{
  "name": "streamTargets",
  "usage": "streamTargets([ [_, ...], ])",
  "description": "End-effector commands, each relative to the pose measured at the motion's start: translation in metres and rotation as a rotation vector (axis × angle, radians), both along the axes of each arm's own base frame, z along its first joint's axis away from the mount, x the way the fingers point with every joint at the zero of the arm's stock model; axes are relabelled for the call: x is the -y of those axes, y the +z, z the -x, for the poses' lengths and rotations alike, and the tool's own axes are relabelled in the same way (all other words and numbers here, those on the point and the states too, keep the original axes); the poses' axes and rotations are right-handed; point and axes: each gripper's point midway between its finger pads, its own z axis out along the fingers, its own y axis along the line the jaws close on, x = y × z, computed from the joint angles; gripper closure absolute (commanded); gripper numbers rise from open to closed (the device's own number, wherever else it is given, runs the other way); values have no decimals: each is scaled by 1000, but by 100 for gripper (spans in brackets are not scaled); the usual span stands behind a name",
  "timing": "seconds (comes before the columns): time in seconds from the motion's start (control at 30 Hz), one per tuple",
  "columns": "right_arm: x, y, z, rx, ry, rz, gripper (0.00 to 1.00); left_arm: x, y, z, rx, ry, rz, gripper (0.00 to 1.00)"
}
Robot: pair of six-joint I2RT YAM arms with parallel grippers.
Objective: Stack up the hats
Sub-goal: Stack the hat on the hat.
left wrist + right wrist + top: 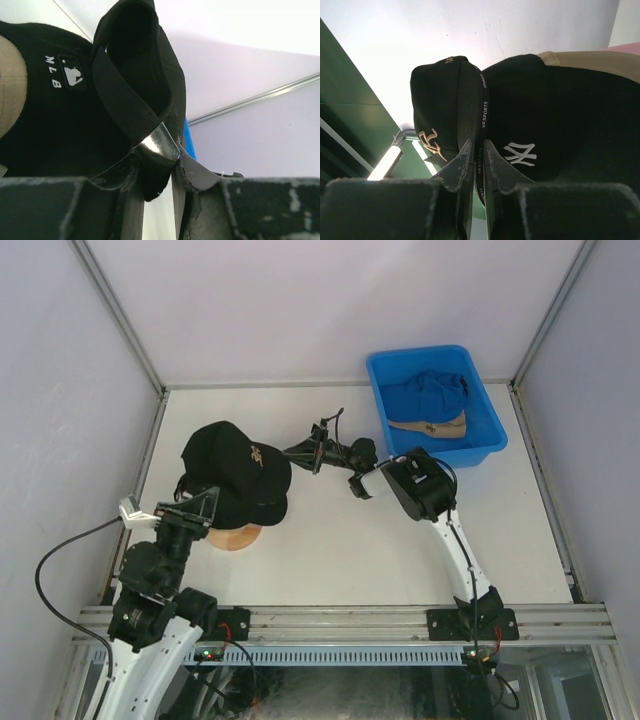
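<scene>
A black cap with a gold mark sits on top of a pile of hats on the round wooden stand at the left. My left gripper is shut on that cap's rear edge by the strap. My right gripper is shut on the cap's edge. The right wrist view shows a second black cap with a white mark under it, then a tan hat and a pink one. A blue hat and a tan hat lie in the bin.
The blue plastic bin stands at the back right of the white table. Grey walls with metal rails close in the left, back and right sides. A black cable loops by the left arm's base.
</scene>
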Motion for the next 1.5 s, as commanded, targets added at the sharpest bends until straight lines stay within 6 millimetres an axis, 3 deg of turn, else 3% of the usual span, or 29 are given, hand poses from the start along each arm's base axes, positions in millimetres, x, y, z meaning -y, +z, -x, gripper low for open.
streamTargets([
  [0.0, 10, 24, -13, -318, 95, -97, 91, -5, -7, 1, -2, 27, -31, 70],
  [0.4, 3, 13, -15, -304, 120, -87, 91, -22, -23, 13, -44, 86, -51, 58],
  [0.7, 3, 6, -13, -290, 134, -68, 91, -44, -29, 21, -81, 189, -53, 55],
  [1.47, 8, -7, -16, -255, 148, -38, 91, -81, -15, 47, -84, 336, -12, 49],
])
